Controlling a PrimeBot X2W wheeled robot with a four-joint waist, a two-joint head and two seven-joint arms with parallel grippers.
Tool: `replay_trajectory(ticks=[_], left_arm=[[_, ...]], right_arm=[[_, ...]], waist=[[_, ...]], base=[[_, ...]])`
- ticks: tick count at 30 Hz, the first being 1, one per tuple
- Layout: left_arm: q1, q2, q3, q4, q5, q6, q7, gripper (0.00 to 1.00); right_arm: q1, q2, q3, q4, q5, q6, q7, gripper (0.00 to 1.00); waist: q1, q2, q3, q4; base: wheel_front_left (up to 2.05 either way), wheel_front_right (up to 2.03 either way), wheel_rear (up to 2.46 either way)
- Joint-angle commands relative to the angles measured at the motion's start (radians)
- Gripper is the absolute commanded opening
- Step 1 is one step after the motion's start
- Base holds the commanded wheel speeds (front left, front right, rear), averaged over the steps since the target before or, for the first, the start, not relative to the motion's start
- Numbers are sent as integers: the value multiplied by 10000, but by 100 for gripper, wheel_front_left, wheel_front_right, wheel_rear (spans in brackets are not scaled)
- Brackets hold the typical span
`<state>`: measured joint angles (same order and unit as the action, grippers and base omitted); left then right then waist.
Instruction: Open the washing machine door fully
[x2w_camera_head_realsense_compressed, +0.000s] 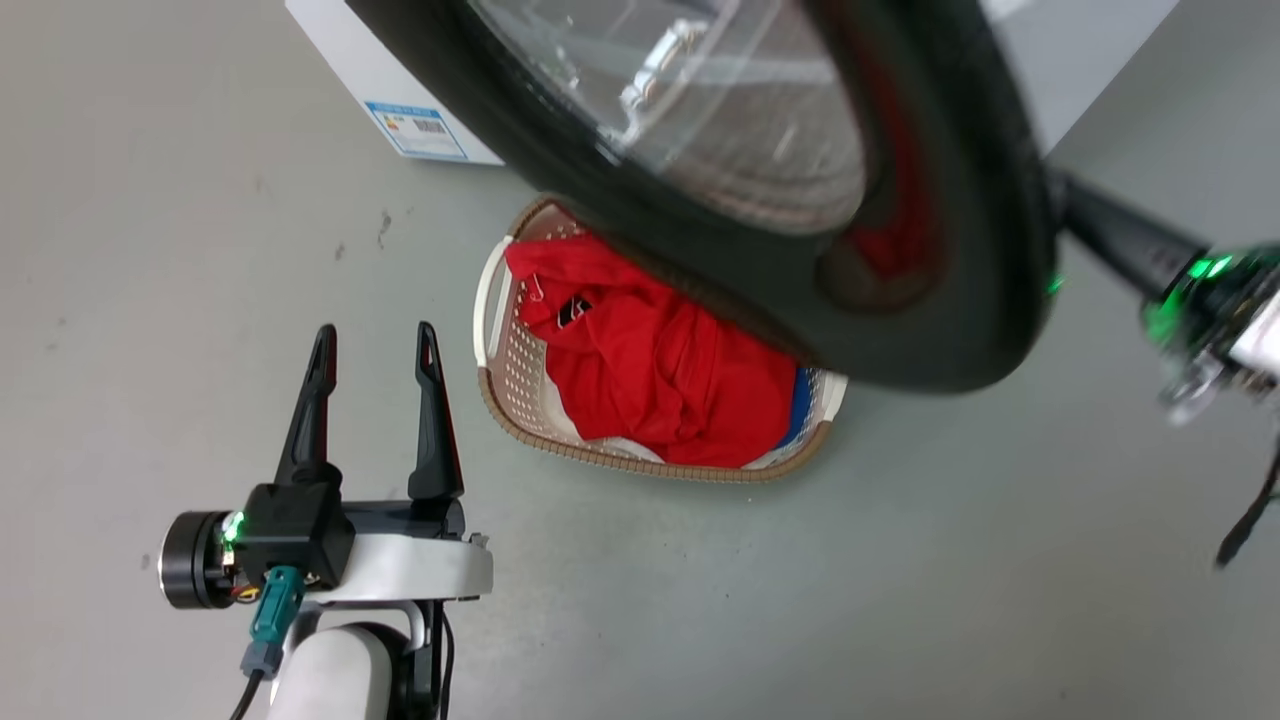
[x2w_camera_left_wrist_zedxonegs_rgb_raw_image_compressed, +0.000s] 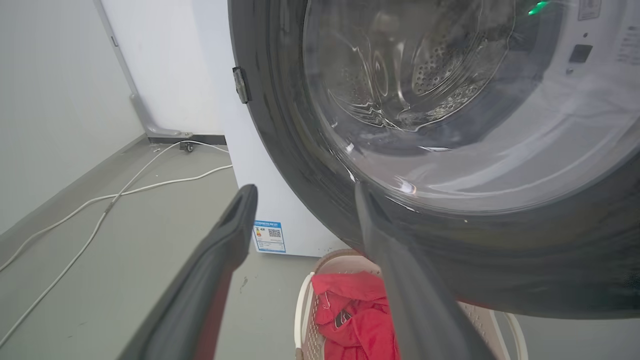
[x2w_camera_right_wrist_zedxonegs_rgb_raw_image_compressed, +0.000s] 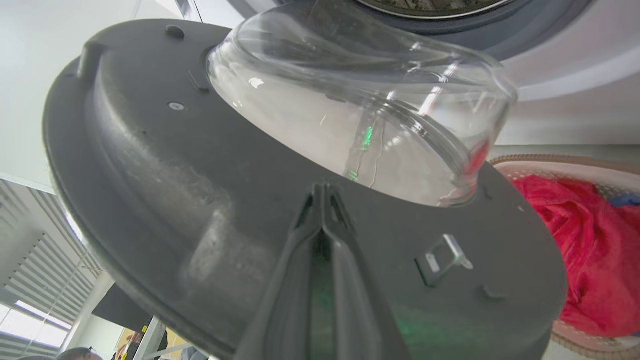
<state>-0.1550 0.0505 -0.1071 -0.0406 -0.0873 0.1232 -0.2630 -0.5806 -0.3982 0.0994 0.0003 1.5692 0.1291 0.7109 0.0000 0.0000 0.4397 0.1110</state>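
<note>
The washing machine door (x2w_camera_head_realsense_compressed: 960, 250), a glossy black disc with a bulging clear glass bowl (x2w_camera_head_realsense_compressed: 720, 110), stands swung out from the white machine (x2w_camera_head_realsense_compressed: 340, 60) and hangs above the basket. My right gripper (x2w_camera_head_realsense_compressed: 1075, 200) reaches in from the right to the door's edge. In the right wrist view its fingers (x2w_camera_right_wrist_zedxonegs_rgb_raw_image_compressed: 324, 200) are shut together, with the tips against the door's grey inner face (x2w_camera_right_wrist_zedxonegs_rgb_raw_image_compressed: 165, 165) just below the bowl (x2w_camera_right_wrist_zedxonegs_rgb_raw_image_compressed: 360, 110). My left gripper (x2w_camera_head_realsense_compressed: 375, 345) is open and holds nothing, low at the left over bare floor, apart from the door (x2w_camera_left_wrist_zedxonegs_rgb_raw_image_compressed: 500, 260).
A wicker laundry basket (x2w_camera_head_realsense_compressed: 490, 300) with red clothes (x2w_camera_head_realsense_compressed: 650, 360) sits on the grey floor under the door. White cables (x2w_camera_left_wrist_zedxonegs_rgb_raw_image_compressed: 100, 200) run along the floor by the wall, left of the machine (x2w_camera_left_wrist_zedxonegs_rgb_raw_image_compressed: 260, 190). A metal latch (x2w_camera_right_wrist_zedxonegs_rgb_raw_image_compressed: 442, 257) juts from the door's inner face.
</note>
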Motion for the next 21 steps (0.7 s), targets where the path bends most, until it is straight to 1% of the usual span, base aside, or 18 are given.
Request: replay_trajectory(ticks=[1,6,10,21], left_arm=[[113,0,33,15,64,-10,-28,100],[330,0,49,58,114,25,-28,100],[517,0,80,98,152,49,-28,100],[1040,0,72,194,247,67,-28,100]], right_arm=[[280,144,102,-129,84,29,54,0],[1393,444,473,-720,92,27,43,0],[2094,706,778,-964,112,27,40,0],[3565,1654,1827,-1085,156,27,71,0]], waist=[[0,0,-156,-3],[0,0,-614,39],[0,0,-961,61],[0,0,-1783,246]], base=[[0,0,0],[0,0,0],[0,0,0],[0,0,0]])
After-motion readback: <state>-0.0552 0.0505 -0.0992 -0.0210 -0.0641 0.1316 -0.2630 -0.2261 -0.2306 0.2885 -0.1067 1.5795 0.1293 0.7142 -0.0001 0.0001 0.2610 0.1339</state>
